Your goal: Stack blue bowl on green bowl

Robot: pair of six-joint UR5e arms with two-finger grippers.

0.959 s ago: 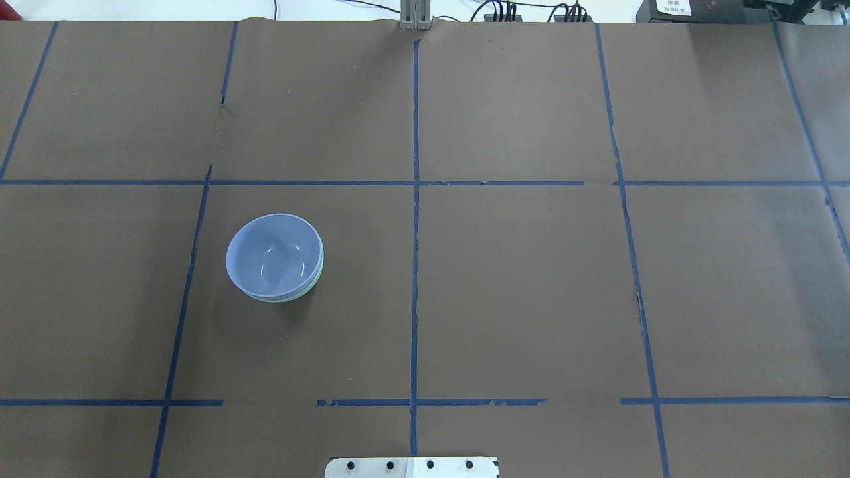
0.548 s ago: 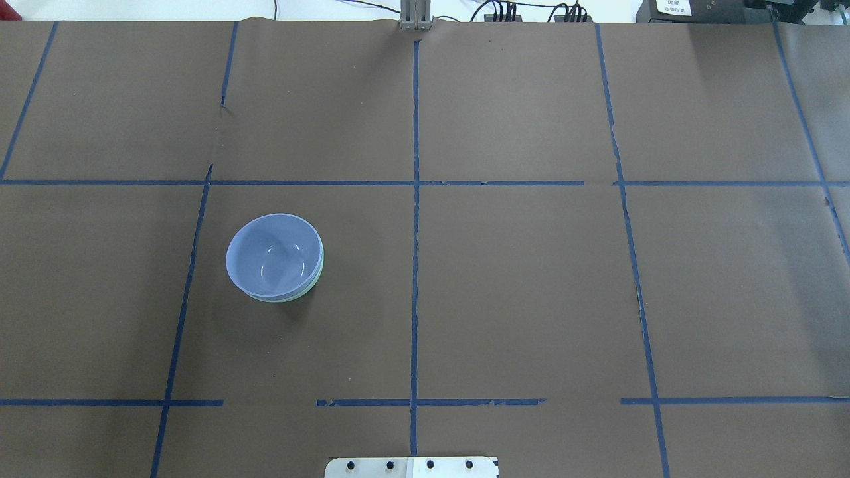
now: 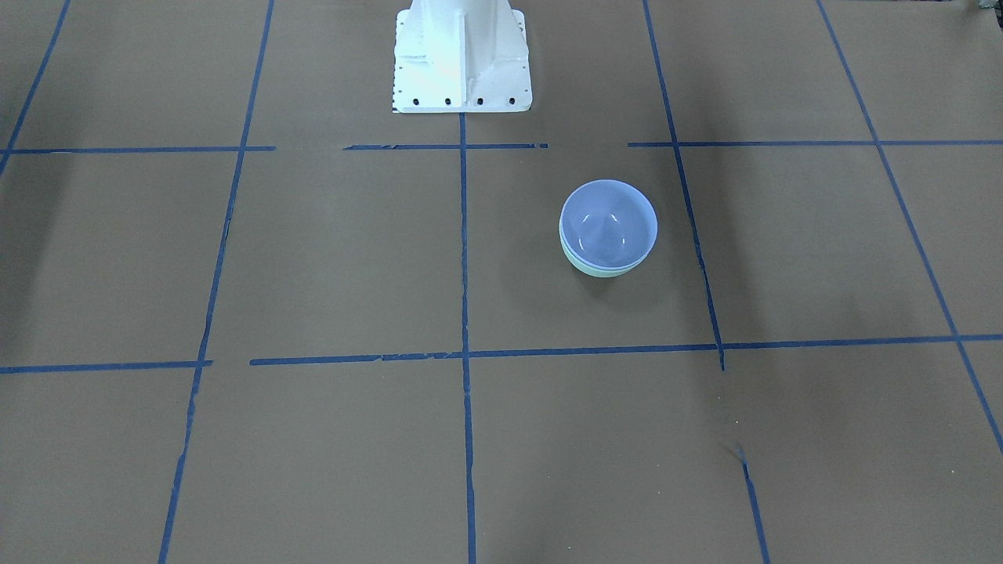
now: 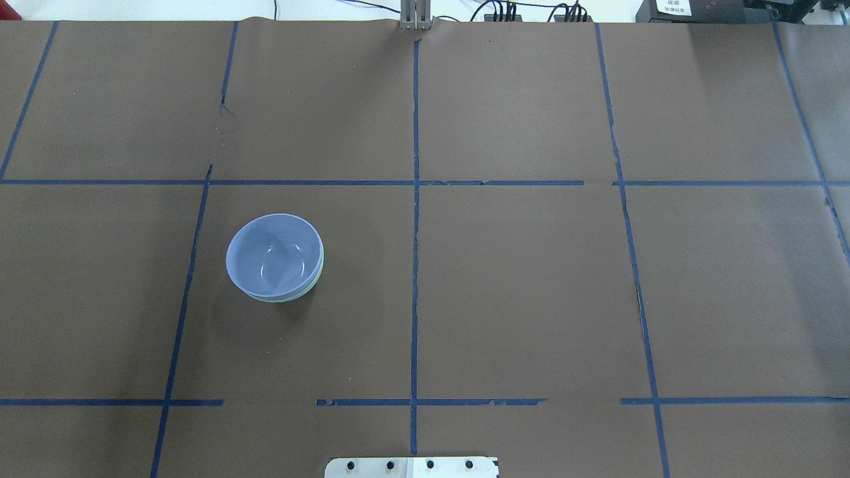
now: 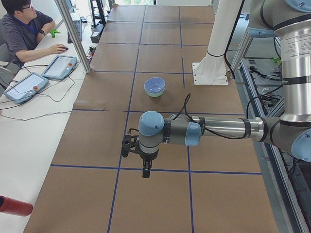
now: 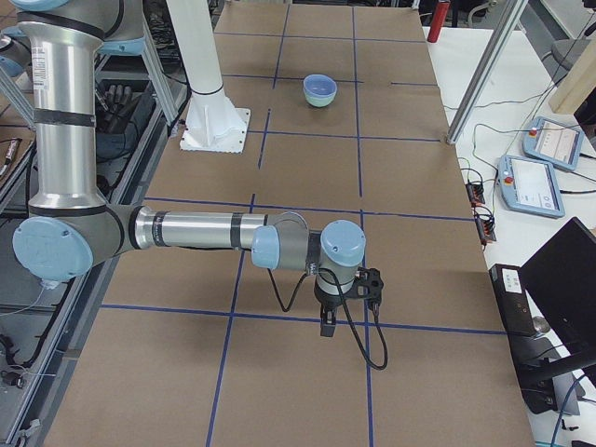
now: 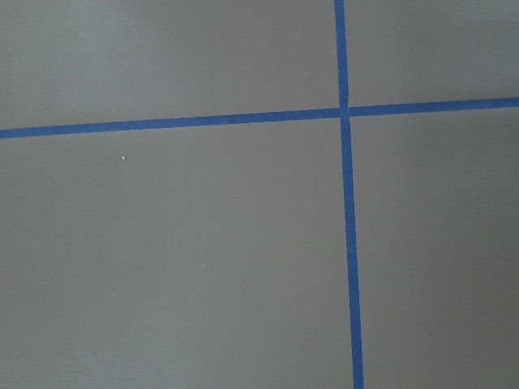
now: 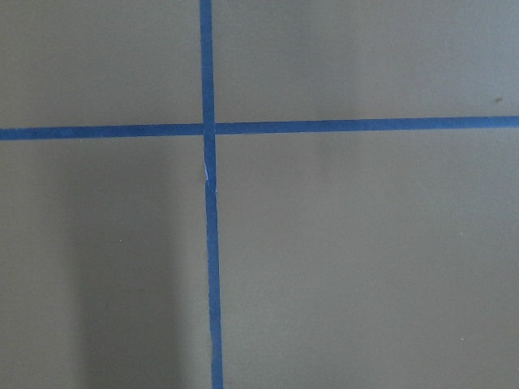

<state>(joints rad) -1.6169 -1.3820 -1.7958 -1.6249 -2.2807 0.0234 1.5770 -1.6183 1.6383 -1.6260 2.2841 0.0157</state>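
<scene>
The blue bowl point(image 4: 273, 255) sits nested inside the green bowl point(image 4: 307, 291) on the brown table, left of the middle line; only a thin mint rim shows under it. The front view shows the blue bowl point(image 3: 608, 223) and the green rim point(image 3: 603, 272) too. My left gripper point(image 5: 146, 172) hangs over the table, far from the bowls point(image 5: 154, 86); I cannot tell if it is open or shut. My right gripper point(image 6: 326, 326) hangs at the other end, far from the bowls point(image 6: 319, 88); I cannot tell its state either. Both wrist views show only table and blue tape.
The white robot pedestal point(image 3: 461, 55) stands at the table's near edge. A metal post point(image 5: 73, 34) rises at the far edge. An operator point(image 5: 24, 29) sits with teach pendants point(image 5: 59, 67) beside the table. A red object point(image 5: 14, 206) lies off the corner.
</scene>
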